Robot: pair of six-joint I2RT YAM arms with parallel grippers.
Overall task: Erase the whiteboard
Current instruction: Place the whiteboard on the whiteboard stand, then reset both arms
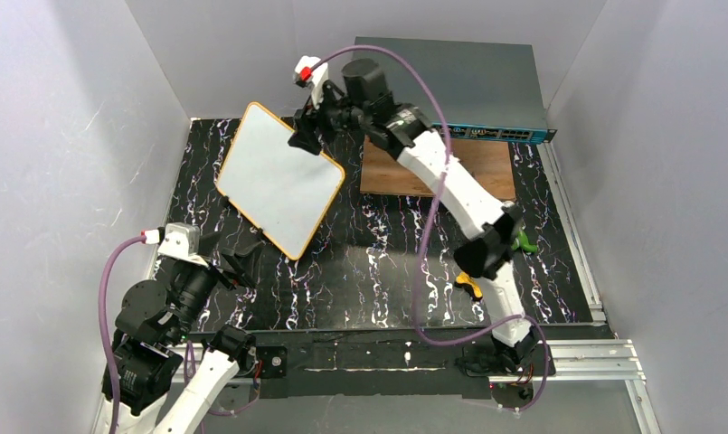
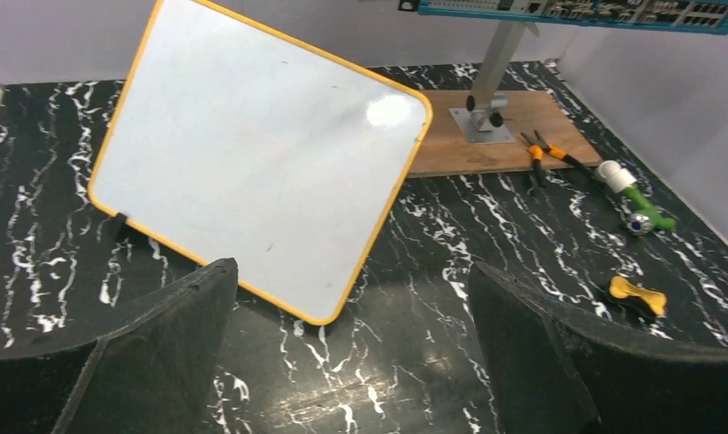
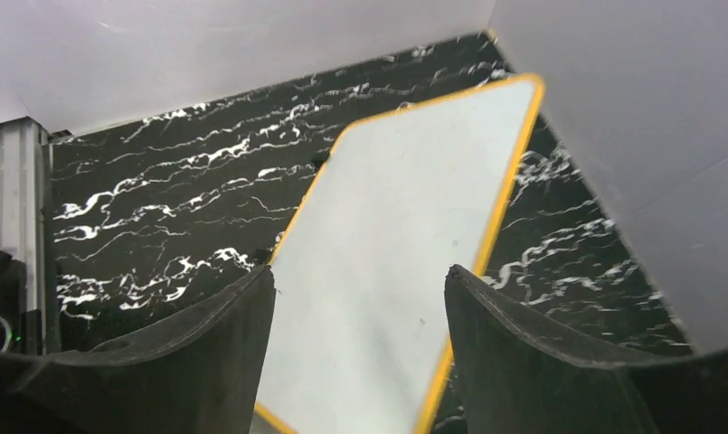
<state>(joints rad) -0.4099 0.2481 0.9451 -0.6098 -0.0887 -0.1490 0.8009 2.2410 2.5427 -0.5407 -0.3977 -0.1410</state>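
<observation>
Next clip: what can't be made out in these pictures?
- Top view: whether the right gripper touches the whiteboard; dark fingers overlap its rim.
- Top view: the green tool, mostly behind the right arm.
- Right wrist view: the whiteboard's near corner, cut off by the bottom edge.
- Every view: what lies under the whiteboard.

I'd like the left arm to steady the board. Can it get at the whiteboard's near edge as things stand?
Probably yes. The left gripper stands open facing the whiteboard, with only bare black mat between it and that edge.
</observation>
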